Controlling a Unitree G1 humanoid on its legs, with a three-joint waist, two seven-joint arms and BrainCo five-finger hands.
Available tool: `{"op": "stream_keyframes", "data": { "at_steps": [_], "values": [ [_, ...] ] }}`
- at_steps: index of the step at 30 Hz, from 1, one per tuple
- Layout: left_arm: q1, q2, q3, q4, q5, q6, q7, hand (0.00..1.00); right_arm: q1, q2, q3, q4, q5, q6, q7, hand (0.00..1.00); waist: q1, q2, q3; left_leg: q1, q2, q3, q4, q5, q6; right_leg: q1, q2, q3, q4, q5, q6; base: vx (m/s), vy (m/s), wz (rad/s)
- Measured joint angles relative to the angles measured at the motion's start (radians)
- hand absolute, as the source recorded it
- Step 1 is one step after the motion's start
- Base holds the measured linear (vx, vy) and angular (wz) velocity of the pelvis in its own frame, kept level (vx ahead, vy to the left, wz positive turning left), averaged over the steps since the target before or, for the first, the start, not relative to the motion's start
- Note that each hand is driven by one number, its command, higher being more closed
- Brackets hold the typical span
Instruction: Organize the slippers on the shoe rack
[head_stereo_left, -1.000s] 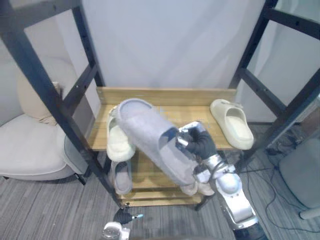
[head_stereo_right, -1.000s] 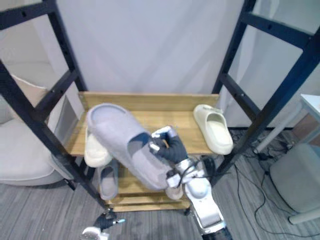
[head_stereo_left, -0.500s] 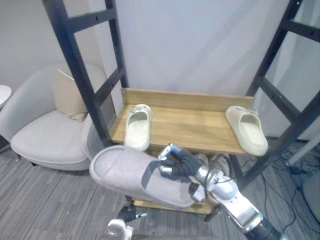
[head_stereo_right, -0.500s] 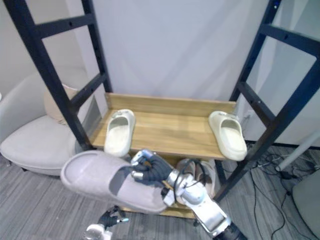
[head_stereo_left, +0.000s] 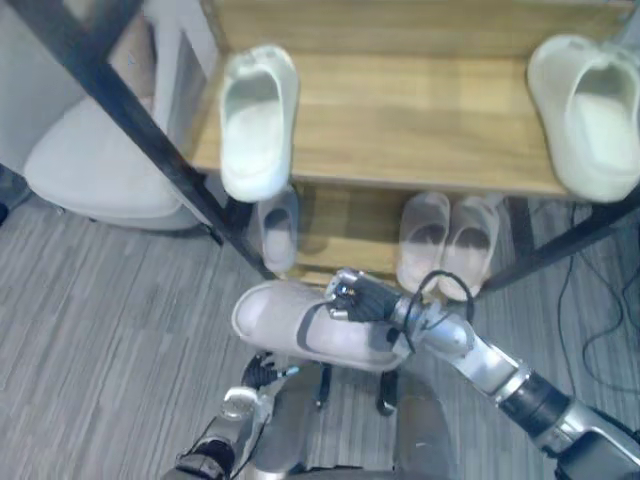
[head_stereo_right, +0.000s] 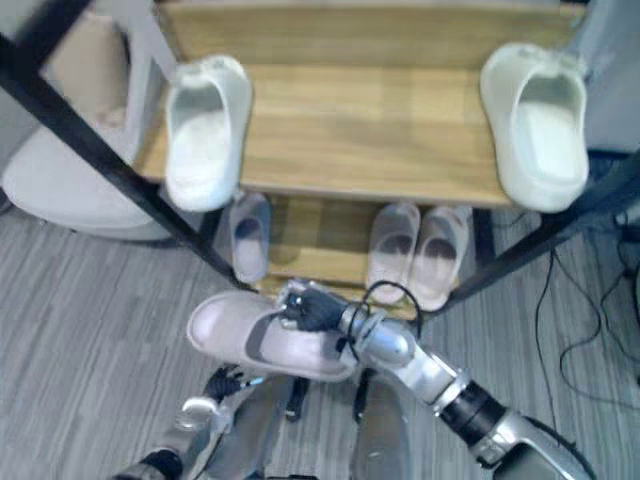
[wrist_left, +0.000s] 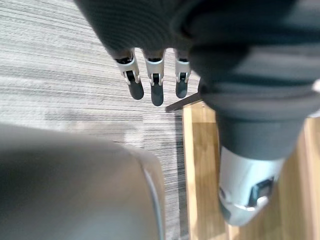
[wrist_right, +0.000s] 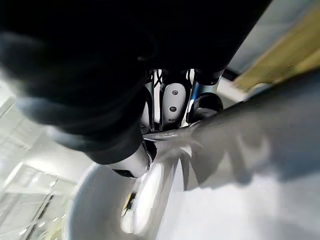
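Hanging lowest and nearest the robot, the left hand (head_stereo_left: 258, 372) is idle above the floor, its fingers (wrist_left: 156, 95) straight and a little apart, holding nothing. Just beyond it the right hand (head_stereo_left: 362, 300) has its fingers clamped on the grey slipper (head_stereo_left: 285, 320), gripping at the strap's opening, in the air in front of the shoe rack's lower shelf (head_stereo_left: 335, 215).

The slipper's long axis runs along the rack's front edge, its closed end toward the robot's left, whereas every shelved slipper lies front to back. So it likely needs about a quarter turn before going in.

On the lower shelf a lone grey slipper (head_stereo_left: 278, 230) sits near the left end and a beige pair (head_stereo_left: 445, 240) toward the right, with bare wood between them: the likely slot.

The black frame post (head_stereo_left: 130, 120) slants down by the left corner, limiting room there. Farther back, the upper shelf (head_stereo_left: 420, 120) holds a cream slipper (head_stereo_left: 256, 120) at its left end and another cream slipper (head_stereo_left: 592, 115) at its right.
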Motion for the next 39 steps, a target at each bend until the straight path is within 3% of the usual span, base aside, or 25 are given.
{"op": "stream_keyframes", "data": {
  "at_steps": [6, 12, 16, 20, 29, 35, 39],
  "values": [
    [-0.027, 0.020, 0.051, -0.046, -0.015, -0.018, 0.028, 0.00, -0.039, 0.048, -0.139, 0.030, -0.037, 0.003, -0.108, 1.00, 0.004, 0.000, 0.055, -0.173, 0.018, 0.013, 0.160, -0.053, -0.010, -0.186, 0.001, 0.014, 0.168, -0.053, -0.016, -0.05, -0.054, -0.12],
    [-0.018, 0.011, 0.172, -0.046, -0.015, 0.011, 0.046, 0.00, -0.086, 0.125, -0.276, 0.032, -0.082, 0.014, -0.224, 1.00, 0.016, -0.033, 0.098, -0.326, 0.033, 0.017, 0.281, -0.082, -0.015, -0.346, 0.003, 0.020, 0.299, -0.091, -0.031, -0.03, -0.048, -0.04],
    [-0.006, -0.014, 0.224, -0.084, -0.013, 0.014, 0.058, 0.00, -0.086, 0.196, -0.333, 0.031, -0.114, 0.026, -0.279, 1.00, 0.037, -0.036, 0.100, -0.366, 0.039, 0.012, 0.319, -0.093, -0.024, -0.384, 0.004, 0.014, 0.338, -0.103, -0.039, 0.00, 0.000, 0.00],
    [-0.003, -0.042, 0.283, -0.134, -0.013, 0.014, 0.061, 0.00, -0.089, 0.327, -0.385, 0.029, -0.154, 0.050, -0.351, 1.00, 0.052, -0.039, 0.102, -0.406, 0.047, -0.001, 0.335, -0.100, -0.025, -0.414, -0.005, -0.014, 0.354, -0.112, -0.043, -0.01, -0.009, 0.04],
    [-0.002, -0.081, 0.340, -0.192, -0.012, 0.016, 0.095, 0.00, -0.149, 0.573, -0.488, 0.094, -0.202, 0.150, -0.506, 1.00, 0.078, -0.048, 0.107, -0.470, 0.044, -0.030, 0.376, -0.099, -0.055, -0.462, -0.026, -0.053, 0.410, -0.143, -0.060, 0.01, -0.015, 0.10],
    [-0.002, -0.094, 0.345, -0.212, -0.011, 0.034, 0.103, 0.00, -0.171, 0.650, -0.576, 0.248, -0.186, 0.211, -0.585, 1.00, 0.102, -0.048, 0.107, -0.481, 0.030, -0.050, 0.388, -0.103, -0.064, -0.467, -0.039, -0.065, 0.436, -0.165, -0.059, 0.00, 0.005, 0.11],
    [-0.005, -0.096, 0.345, -0.213, -0.011, 0.037, 0.108, 0.00, -0.195, 0.674, -0.607, 0.301, -0.180, 0.218, -0.611, 1.00, 0.116, -0.049, 0.106, -0.498, 0.028, -0.054, 0.395, -0.104, -0.065, -0.482, -0.041, -0.070, 0.447, -0.169, -0.063, 0.00, 0.007, 0.04]
  ]
}}
